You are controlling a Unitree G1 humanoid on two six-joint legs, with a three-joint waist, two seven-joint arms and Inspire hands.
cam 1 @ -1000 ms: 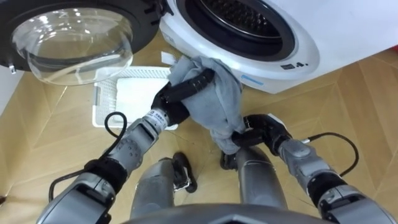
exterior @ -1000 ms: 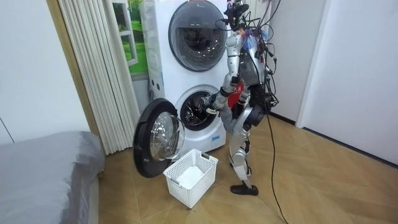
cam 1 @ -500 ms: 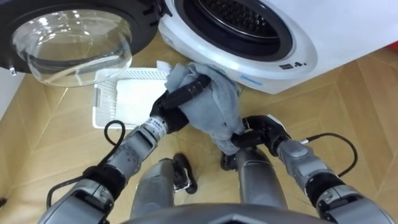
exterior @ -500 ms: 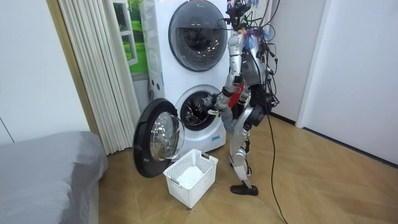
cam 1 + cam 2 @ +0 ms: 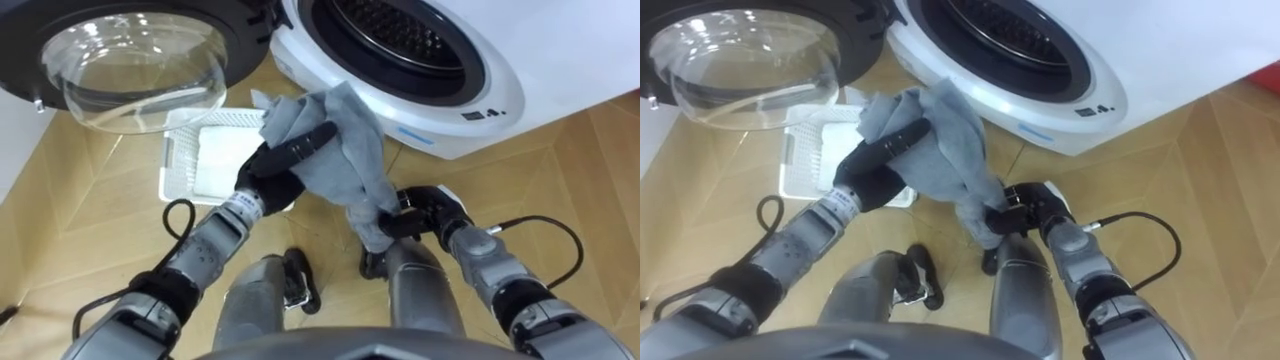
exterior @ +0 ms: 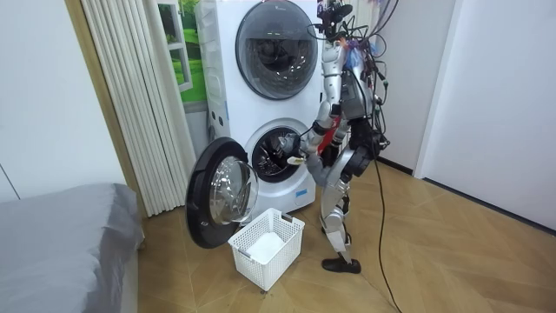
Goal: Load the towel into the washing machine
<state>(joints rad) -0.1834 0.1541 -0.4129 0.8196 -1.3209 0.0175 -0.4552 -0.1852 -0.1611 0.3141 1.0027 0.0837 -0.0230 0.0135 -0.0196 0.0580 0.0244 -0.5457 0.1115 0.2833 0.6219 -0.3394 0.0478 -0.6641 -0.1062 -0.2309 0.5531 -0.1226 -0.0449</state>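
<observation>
Room view shows wood floor (image 6: 434,261), basket (image 6: 282,256) by washing machine (image 6: 301,189) — perhaps a bed (image 6: 61,243).

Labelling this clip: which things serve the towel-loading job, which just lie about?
Job: towel, held by left robot hand and right robot hand; washing machine, door open.
Lying about: white basket on floor; bed; upper machine.
</observation>
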